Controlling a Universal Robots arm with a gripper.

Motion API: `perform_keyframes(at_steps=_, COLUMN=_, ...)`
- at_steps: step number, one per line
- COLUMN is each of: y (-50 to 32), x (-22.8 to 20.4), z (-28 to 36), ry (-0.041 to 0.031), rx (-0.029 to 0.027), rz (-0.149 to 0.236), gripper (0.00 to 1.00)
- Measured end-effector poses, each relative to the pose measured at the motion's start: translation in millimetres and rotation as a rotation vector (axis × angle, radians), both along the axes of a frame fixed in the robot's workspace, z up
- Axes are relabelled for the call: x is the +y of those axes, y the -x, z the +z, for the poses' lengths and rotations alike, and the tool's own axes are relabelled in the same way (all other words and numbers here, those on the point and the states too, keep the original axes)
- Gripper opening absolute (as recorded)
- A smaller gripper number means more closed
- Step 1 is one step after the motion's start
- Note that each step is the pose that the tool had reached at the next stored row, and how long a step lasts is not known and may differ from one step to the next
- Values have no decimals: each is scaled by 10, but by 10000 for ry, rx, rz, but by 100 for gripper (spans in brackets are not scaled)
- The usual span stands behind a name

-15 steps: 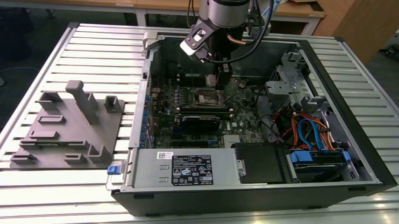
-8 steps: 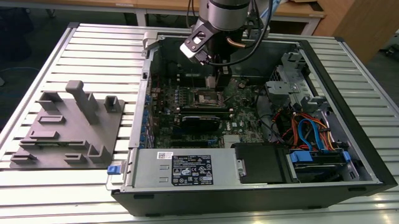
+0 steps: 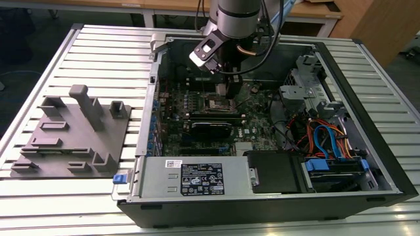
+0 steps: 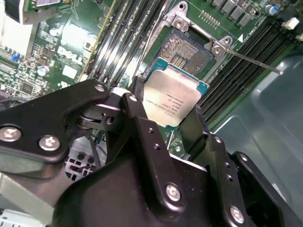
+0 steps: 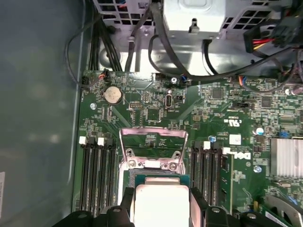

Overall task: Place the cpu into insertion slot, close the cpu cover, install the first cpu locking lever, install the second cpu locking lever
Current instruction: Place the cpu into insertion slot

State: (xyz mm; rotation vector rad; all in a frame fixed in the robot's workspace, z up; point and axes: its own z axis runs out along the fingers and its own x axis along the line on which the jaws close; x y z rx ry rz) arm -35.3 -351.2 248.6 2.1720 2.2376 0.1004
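My gripper [image 3: 223,91] hangs inside the open computer case, over the motherboard. It is shut on the cpu [image 4: 173,99], a silver-grey square chip on a green backing, with one black finger [image 4: 137,101] on each side. The cpu [image 5: 161,202] sits just above the insertion slot [image 4: 189,49], whose gold contact field lies uncovered past the chip's far edge. The slot [image 3: 219,104] is dark with a silvery rim in the exterior view. The cpu cover [image 5: 152,131], a thin metal frame, stands raised on its hinge beyond the slot. A thin locking lever [image 4: 255,61] sticks out free beside the slot.
Long black memory slots [image 5: 97,175] flank the slot on both sides. Black cables [image 5: 161,47] and a drive cage lie beyond the board. In the exterior view, a grey fixture plate [image 3: 66,137] lies on the slatted table at the left, and the power supply [image 3: 196,179] is at the front.
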Motion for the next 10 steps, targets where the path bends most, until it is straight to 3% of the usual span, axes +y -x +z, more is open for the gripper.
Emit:
perform_keyframes(at_steps=4, y=3, x=21, z=-52, ry=-1, rx=-2, rz=0, gripper=54)
perform_keyframes(at_steps=10, y=5, x=23, z=-70, ry=0, rx=-1, rz=-1, gripper=54)
